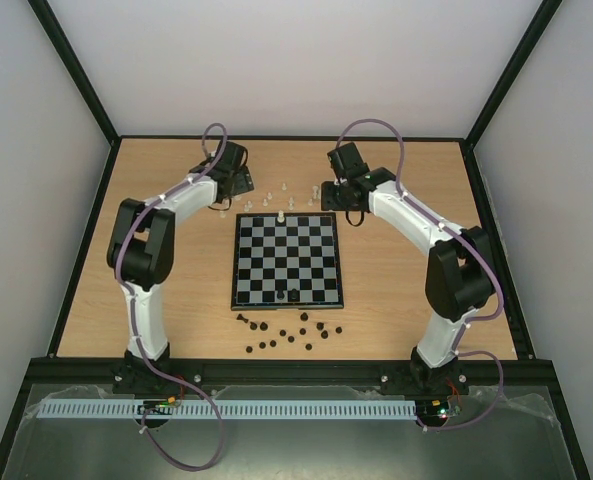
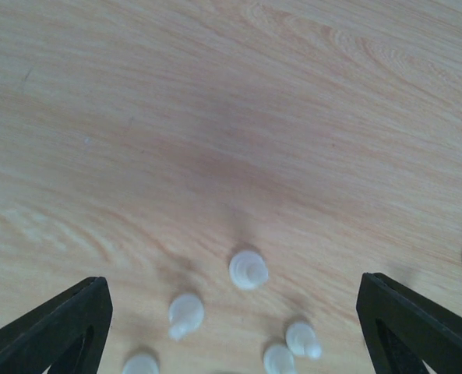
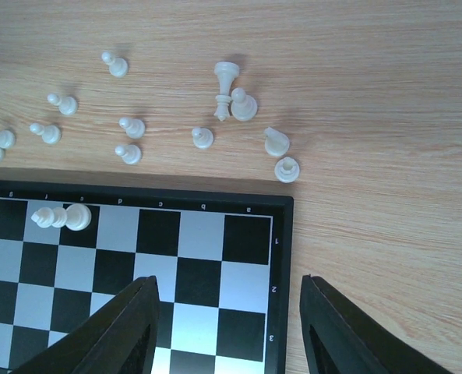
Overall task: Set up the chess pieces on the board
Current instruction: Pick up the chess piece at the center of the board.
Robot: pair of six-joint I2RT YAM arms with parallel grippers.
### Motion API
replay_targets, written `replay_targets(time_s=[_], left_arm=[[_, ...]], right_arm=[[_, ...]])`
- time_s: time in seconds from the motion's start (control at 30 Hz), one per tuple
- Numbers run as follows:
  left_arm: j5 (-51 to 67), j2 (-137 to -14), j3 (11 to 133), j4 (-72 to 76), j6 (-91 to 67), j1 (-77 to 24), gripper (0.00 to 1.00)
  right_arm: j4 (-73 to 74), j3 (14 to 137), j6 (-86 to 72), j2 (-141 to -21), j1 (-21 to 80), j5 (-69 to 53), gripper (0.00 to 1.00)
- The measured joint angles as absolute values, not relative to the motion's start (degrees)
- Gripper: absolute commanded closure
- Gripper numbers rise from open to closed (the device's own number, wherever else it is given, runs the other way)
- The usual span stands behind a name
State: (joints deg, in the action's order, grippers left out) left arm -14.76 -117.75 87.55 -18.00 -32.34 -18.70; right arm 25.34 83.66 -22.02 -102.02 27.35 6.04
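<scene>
Top external view showed the board (image 1: 276, 255) on the bench (image 1: 196, 300), with the loose white pieces (image 3: 129, 126) beyond its far edge and the dark pieces (image 1: 286, 335) off its near edge. One placed white piece (image 3: 63, 216) sat on the board's far row. Your left hand (image 2: 231, 287) hovered beyond the board's far left corner, jaws wide apart and empty, over a target piece (image 2: 248, 269). Your right hand (image 3: 229, 284) hung over the far right corner, jaws apart and empty. The step was judged to be fetching a white piece. The next move called for lowering the left hand, centring that one piece and closing gently.
</scene>
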Motion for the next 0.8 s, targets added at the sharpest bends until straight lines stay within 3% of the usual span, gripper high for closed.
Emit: replay_targets(time_s=[0.17, 0.43, 0.8], left_arm=[[-12.5, -109.1, 80.0, -16.9, -32.6, -19.3, 0.01], [-5.5, -90.6, 67.5, -12.7, -33.2, -20.6, 0.01], [1.6, -74.9, 53.7, -9.7, -34.3, -24.5, 0.01]], right_arm=[[25.5, 84.9, -22.0, -103.4, 27.3, 7.4, 0.49], [25.9, 92.9, -22.0, -110.9, 25.6, 8.1, 0.5], [27.8, 104.1, -21.8, -122.2, 24.7, 8.0, 0.61]])
